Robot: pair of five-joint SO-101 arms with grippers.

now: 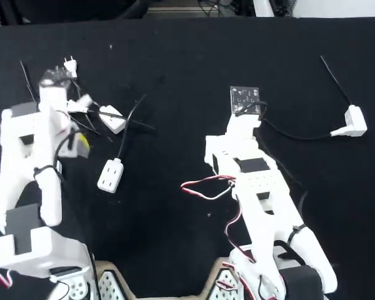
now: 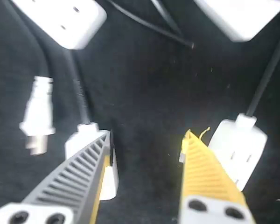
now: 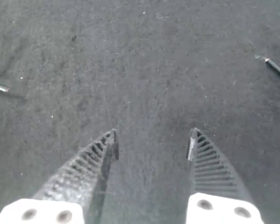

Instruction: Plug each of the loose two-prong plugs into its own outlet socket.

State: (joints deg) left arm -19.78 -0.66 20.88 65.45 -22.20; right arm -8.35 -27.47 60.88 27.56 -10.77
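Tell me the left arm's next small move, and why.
Probably shift the open left gripper sideways toward the small white two-prong plug before lowering: the plug lies loose on the black cloth, outside the gap, beyond the grey ribbed finger.

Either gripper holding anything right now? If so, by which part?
Nothing is held. The left gripper is open with bare table between its fingers; the right gripper is open over bare table too.

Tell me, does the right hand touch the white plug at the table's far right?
Apart. The right wrist view shows the right hand open over bare cloth; in the high view the white plug lies well off to its side.
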